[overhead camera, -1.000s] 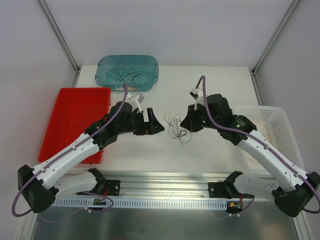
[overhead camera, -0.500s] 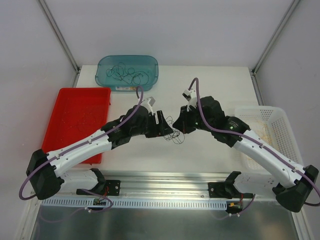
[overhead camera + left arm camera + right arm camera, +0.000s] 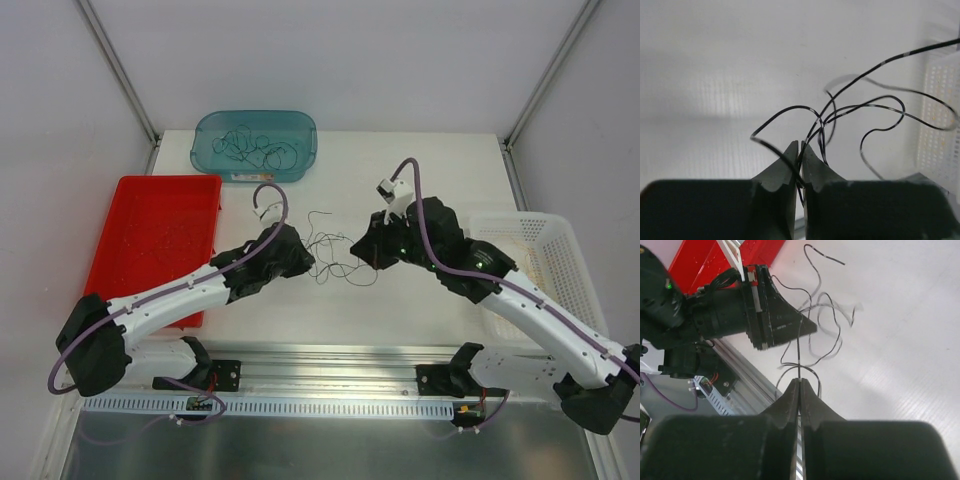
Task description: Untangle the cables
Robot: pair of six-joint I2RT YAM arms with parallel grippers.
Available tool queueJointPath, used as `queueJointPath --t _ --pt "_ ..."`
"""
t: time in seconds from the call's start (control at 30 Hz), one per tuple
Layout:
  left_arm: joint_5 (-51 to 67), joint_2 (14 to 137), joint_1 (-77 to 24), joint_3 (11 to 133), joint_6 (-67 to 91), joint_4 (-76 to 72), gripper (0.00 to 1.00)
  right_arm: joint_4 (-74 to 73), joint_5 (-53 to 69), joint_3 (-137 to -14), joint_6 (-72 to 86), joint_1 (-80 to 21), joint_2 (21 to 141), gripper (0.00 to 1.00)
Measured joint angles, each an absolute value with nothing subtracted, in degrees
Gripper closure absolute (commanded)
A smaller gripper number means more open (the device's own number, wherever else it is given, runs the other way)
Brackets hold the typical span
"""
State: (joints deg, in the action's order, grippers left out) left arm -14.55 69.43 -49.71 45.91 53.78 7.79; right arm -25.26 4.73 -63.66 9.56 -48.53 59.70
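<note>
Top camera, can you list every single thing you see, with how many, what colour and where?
Loose cables: a few thin strands, dark, mid-table between the hands.
Tub cables: one curly bunch, dark, inside the tub.
Tub: one, teal, far side of the table.
Tray: one, red, left side.
Basket: one, white, right side.
Table: one, white.
Left hand: one, black, shut on the loose cables.
Right hand: one, black, shut on the loose cables.
</note>
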Motion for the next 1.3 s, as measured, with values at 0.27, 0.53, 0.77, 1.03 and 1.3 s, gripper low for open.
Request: queueJointPath --t 0.27,0.53,0.77,1.03,1.3 --pt "-18.0 68.4 -39.9 41.5 52.7 8.4 1.0 -32.6 -3.6 -67.8 6.4 -47.2 53.0 0.99" --pt "-18.6 67.7 -31.8 40.0 48.6 9.9 1.0 -39.0 -9.1 -70.1 3.8 -40.3 47.9 0.99" --pt "-18.5 73.5 -25.2 40.8 44.1 10.3 1.0 -44.8 -13.9 -75.1 0.4 -37.5 44.8 0.99" --pt "-16.8 81.4 -22.2 49.3 40.1 10.7 1.0 -49.9 -18.6 -81.3 -3.1 -37.1 39.2 0.99" --pt "-14.8 86.4 -20.7 56.2 37.9 9.9 1.0 -52.9 -19.0 -82.4 -4.4 -37.1 37.6 0.99"
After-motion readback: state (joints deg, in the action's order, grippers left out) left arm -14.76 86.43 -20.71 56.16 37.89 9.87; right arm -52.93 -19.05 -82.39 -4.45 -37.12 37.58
